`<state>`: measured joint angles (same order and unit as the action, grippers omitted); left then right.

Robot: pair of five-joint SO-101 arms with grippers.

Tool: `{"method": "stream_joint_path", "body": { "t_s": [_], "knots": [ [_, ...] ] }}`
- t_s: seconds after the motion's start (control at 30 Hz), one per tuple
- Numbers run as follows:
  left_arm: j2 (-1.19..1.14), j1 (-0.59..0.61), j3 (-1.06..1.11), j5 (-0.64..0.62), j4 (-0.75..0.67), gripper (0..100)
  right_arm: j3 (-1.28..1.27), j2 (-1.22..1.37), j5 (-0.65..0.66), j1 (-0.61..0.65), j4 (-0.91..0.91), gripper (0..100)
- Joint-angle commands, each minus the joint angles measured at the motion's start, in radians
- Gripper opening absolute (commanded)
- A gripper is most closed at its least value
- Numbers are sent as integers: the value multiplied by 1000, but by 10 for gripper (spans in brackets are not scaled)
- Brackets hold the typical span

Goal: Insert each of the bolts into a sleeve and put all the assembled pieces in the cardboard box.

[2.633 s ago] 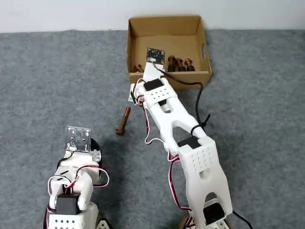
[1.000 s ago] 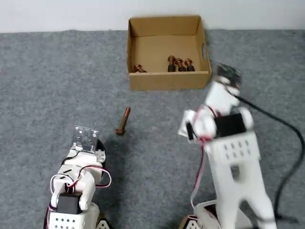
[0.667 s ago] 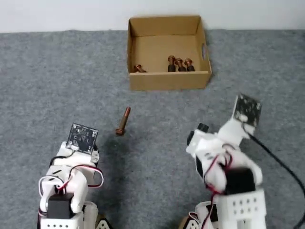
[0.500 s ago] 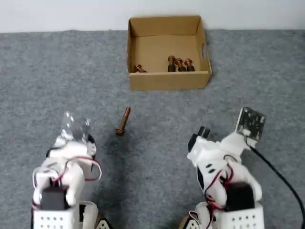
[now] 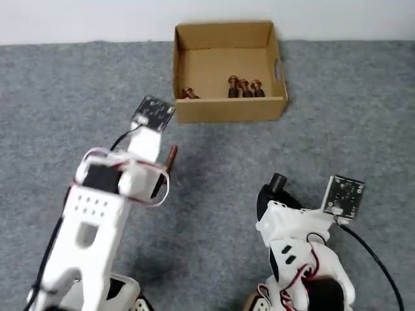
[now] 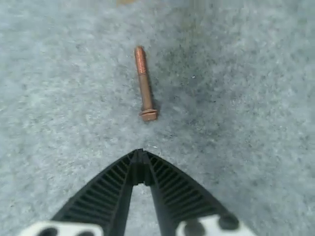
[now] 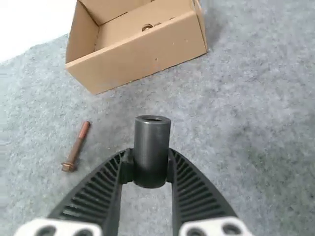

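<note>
The left pincer (image 6: 141,154), pressed together, hangs just short of the head of the copper-coloured threaded bolt (image 6: 145,83), which lies alone on the grey felted counter (image 6: 246,73) near the brown cardboard box (image 5: 230,109). The right pincer (image 7: 149,160) pinches a dark cylindrical sleeve (image 7: 152,145) near one end. If the left comes down unopened, its tips will likely shove the bolt and roll it away.

One loose copper-coloured threaded metal bolt (image 6: 144,83) lies just ahead of the meeting tips of the left pincer (image 6: 140,156). One dark cylindrical metal sleeve (image 7: 152,147) sits clamped in the right pincer (image 7: 149,155). One open brown cardboard box (image 5: 230,109) stands well beyond both pincers. It holds four copper-headed dark pieces (image 5: 244,86): three in a row, one apart.
</note>
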<state>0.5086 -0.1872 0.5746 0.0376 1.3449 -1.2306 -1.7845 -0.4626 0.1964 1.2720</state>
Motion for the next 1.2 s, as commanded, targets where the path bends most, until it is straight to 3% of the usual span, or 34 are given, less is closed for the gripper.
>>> {"method": "stream_joint_path", "body": {
  "t_s": [0.0,0.2,0.63,0.8,1.03,1.17],
  "knots": [
    [-184,-12,-166,-3,46,19,5,-19,11,-7,2,8],
    [-528,-9,-460,-2,167,141,5,-21,11,-7,2,8],
    [-1103,26,-1046,-2,362,144,-11,-21,11,-5,-2,8],
    [-1221,80,-1104,0,364,144,-11,-21,11,-5,-2,8],
    [-1382,66,-1101,-5,379,140,-11,-21,9,-4,-5,8],
    [-1447,55,-1109,-2,385,55,-12,-22,8,-4,-5,8]
  ]
}}
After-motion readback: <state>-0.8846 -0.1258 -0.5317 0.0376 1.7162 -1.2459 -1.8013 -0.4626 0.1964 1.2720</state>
